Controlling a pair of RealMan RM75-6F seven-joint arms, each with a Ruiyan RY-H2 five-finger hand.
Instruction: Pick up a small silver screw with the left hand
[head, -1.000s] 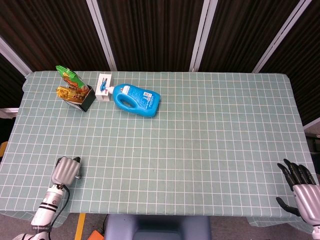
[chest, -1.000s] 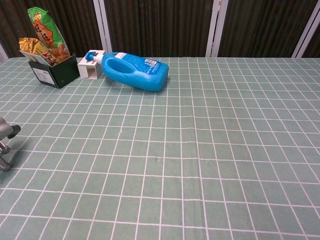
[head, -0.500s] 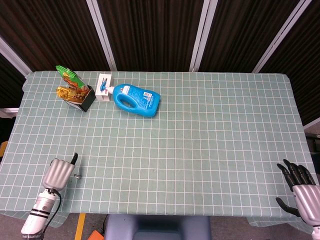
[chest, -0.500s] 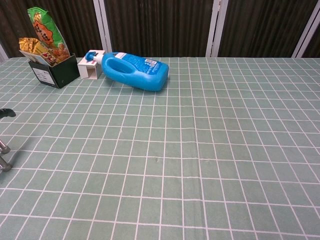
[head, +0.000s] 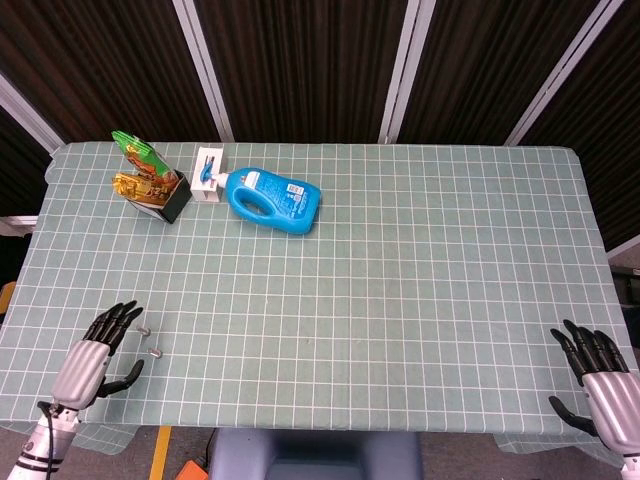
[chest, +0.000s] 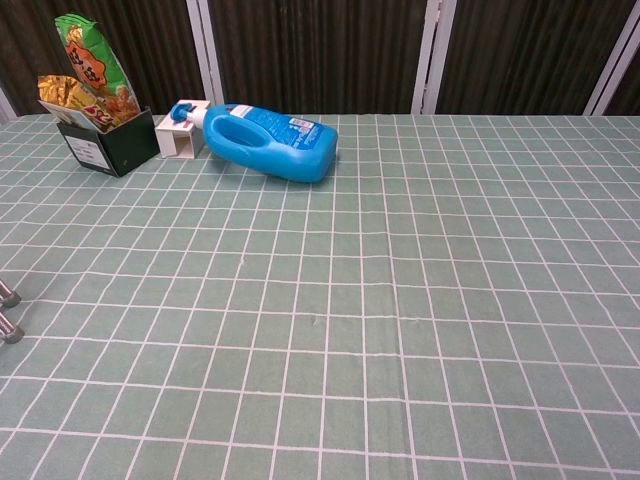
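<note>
Head view is showing both hands — chest view is missing them. Left hand (head: 93, 357) is sitting near the table's (head: 400, 300) front-left corner, fingers spread, holding nothing. Right hand (head: 600, 375) is hanging at the front-right corner, fingers also apart and empty. Two small silver screws (head: 150, 341) are lying just beside the left fingertips (head: 124, 313) — short, shiny, visible in chest view at the left edge.
</note>
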